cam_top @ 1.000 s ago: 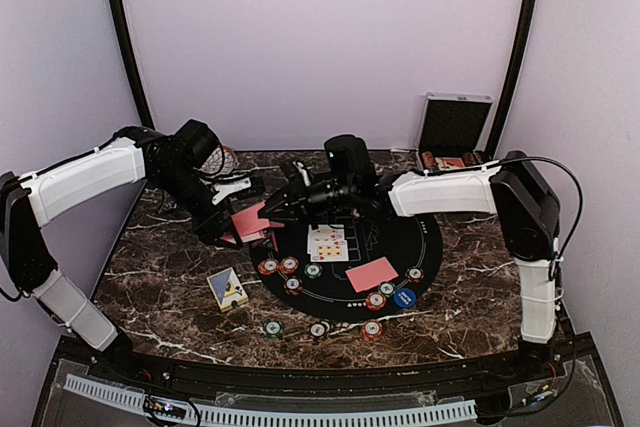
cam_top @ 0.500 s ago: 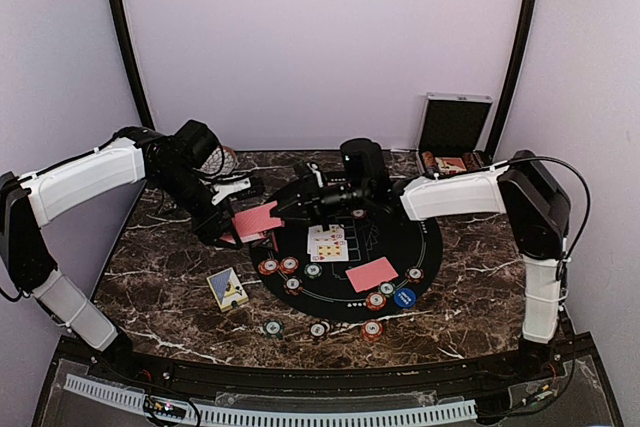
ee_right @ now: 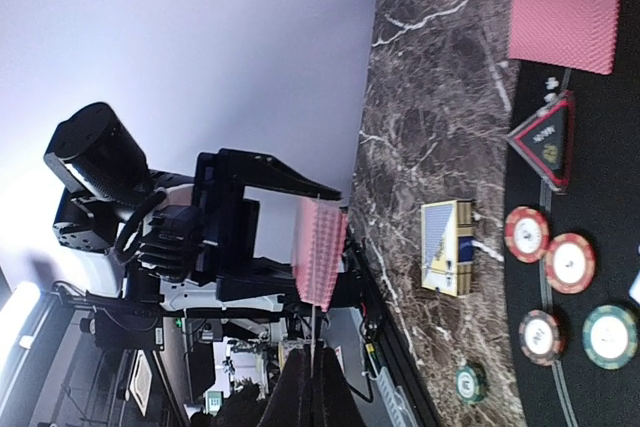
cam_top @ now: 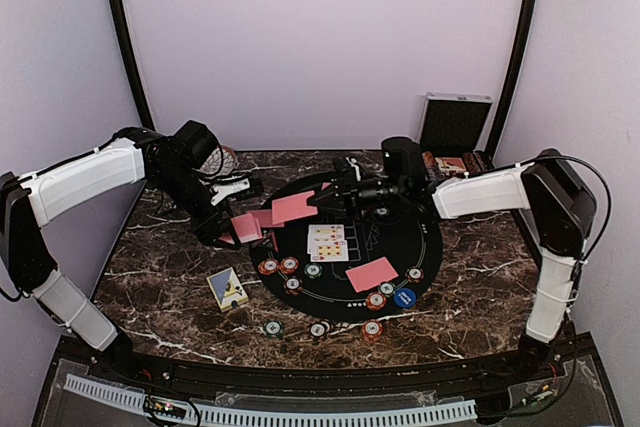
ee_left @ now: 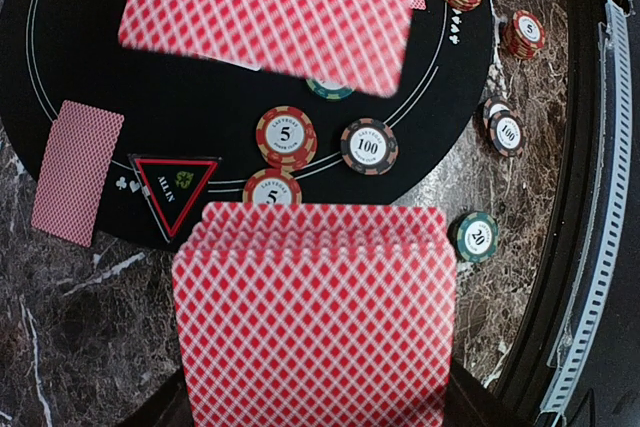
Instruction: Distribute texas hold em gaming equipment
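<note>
Right claw (ee_right: 312,372) first: pressed together on a single red-backed card (cam_top: 293,207), pinched by one short edge, the card hanging in the air over the ten o'clock rim of the black mat (cam_top: 420,232). Just beside it, at nine o'clock, the left claw (cam_top: 225,229) is clamped on the deck (ee_left: 315,317), backs up and slightly fanned. The card looks clear of the deck, so this reads as a deal in mid-carry.

Below that card, the mat is busy. Face-up cards (cam_top: 327,242) sit at the centre, a face-down hand (cam_top: 372,274) lies at five o'clock, and chips (cam_top: 288,265) curve along the rim from six to eight o'clock. A card box (cam_top: 227,288) sits off the mat on the tabletop (cam_top: 160,267), out at eight o'clock.

To do this well, I'd say keep the card level and high enough to pass over the chips. Bring it down flat onto bare felt before the claw lets go, or it may flip. The deck hand is best kept steady.
</note>
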`<state>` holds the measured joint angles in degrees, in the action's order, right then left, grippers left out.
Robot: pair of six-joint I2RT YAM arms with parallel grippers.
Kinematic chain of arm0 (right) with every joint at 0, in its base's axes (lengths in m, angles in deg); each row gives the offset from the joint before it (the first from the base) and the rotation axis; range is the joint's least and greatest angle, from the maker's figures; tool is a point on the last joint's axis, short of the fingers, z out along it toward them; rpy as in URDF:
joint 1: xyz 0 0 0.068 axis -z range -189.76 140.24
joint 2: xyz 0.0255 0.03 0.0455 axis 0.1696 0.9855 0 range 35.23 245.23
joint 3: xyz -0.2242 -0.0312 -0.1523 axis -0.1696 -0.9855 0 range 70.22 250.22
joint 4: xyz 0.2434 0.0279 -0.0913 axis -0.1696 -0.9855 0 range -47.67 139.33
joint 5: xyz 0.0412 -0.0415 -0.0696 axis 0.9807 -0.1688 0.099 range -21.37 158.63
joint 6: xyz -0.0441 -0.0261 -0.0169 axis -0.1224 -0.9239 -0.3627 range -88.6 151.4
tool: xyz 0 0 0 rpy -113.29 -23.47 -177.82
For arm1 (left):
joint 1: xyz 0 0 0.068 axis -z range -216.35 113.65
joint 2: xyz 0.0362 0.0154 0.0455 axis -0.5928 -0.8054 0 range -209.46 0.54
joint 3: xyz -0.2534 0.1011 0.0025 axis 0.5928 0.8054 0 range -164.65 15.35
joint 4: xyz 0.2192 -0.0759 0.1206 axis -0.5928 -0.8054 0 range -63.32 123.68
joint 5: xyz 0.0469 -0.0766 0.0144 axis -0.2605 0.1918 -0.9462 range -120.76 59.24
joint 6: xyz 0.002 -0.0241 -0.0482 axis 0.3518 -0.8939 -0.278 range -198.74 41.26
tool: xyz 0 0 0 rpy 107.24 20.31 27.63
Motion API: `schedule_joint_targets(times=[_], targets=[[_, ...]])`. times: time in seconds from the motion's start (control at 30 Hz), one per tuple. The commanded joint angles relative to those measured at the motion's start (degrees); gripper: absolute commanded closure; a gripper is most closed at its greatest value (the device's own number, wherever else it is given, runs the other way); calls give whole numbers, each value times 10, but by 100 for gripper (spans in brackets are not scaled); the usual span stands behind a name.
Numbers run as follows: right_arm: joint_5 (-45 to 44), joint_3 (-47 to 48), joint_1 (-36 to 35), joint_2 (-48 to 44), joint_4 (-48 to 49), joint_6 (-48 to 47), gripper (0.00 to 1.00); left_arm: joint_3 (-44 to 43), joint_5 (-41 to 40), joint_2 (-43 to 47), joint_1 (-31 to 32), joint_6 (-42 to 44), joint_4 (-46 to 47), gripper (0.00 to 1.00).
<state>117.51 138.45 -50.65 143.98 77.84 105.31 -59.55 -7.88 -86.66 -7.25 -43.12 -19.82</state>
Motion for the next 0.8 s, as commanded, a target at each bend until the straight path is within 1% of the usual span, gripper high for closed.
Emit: schedule_joint_targets(times=[0.0,0.13,0.27,0.43,0.77], targets=[[1,-46,52,-33,-57,-72,100,6,5,23,-3,7,-7,100],[-31,-54,98,-31,-181,-185,100,3,6,21,-3,7,-7,100],[-61,-49,122,-10,-247,-246,100,-2,8,18,-3,6,-9,100],[-81,-36,143,18,-296,-293,100,-4,7,17,-3,7,-13,100],[-107,-23,173,50,-334,-340,100,-10,12,14,-3,5,-15,100]])
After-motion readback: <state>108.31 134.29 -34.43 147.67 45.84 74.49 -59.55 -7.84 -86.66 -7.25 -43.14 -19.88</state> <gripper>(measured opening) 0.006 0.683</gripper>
